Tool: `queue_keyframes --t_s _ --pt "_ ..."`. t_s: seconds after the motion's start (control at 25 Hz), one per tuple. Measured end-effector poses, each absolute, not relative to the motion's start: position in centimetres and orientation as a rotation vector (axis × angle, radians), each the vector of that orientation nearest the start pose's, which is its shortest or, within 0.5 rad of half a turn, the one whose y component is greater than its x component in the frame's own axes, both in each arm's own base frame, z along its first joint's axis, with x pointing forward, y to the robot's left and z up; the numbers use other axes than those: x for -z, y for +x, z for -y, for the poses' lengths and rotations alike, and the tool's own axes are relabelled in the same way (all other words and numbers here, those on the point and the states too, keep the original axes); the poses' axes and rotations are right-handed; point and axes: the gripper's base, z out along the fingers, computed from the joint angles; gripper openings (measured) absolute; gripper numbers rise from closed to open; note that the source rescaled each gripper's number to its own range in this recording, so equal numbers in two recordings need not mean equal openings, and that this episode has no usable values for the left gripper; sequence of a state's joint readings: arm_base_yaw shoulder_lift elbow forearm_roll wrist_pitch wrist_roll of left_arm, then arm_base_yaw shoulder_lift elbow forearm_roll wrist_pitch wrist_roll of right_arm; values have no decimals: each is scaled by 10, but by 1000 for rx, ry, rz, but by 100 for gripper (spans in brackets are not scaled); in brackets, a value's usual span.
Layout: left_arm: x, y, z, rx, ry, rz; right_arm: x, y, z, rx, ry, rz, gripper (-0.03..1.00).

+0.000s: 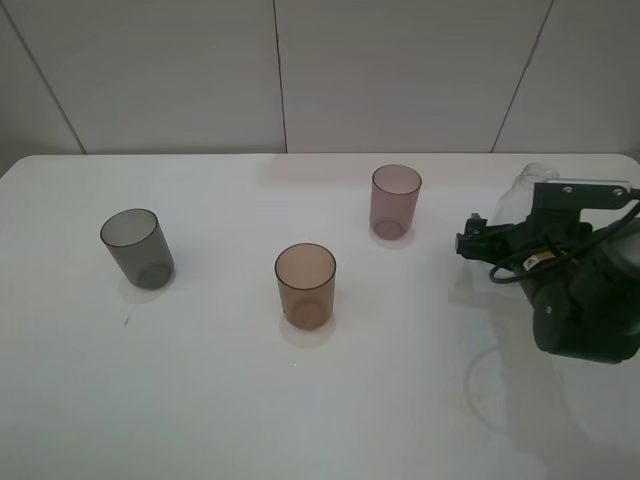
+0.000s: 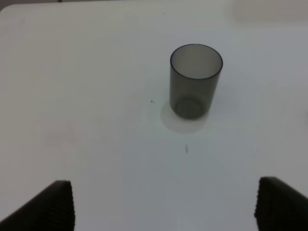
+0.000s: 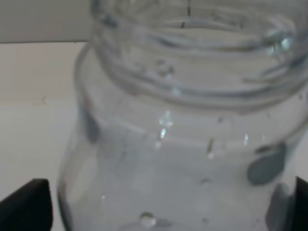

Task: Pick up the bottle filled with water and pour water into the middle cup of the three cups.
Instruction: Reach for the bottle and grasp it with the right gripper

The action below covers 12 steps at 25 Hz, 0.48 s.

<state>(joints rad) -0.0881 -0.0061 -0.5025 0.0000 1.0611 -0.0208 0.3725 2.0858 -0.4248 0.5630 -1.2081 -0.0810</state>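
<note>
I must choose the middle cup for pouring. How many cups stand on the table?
3. The grey cup stands at the left, the amber cup in the middle and nearest the camera, the pink cup farther back to its right. The arm may hide more.

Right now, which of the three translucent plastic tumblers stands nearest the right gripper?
The mauve-pink tumbler, rightmost in the high view; the amber-brown tumbler and smoky grey tumbler stand farther from the right gripper.
</note>
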Motion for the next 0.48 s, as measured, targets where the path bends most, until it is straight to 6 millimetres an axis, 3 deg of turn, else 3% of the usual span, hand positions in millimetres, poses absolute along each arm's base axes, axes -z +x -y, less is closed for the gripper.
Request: queue_keyframes --t_s 0.36,0.4,0.48 --pt "-278 -6 -1 68 68 -2036 -69 271 -56 180 125 -1914 97" --pt "-278 -6 -1 68 68 -2036 -69 271 -56 180 125 -1914 88" --pt "-278 -6 -1 68 68 -2036 -69 272 -56 178 126 -1911 58"
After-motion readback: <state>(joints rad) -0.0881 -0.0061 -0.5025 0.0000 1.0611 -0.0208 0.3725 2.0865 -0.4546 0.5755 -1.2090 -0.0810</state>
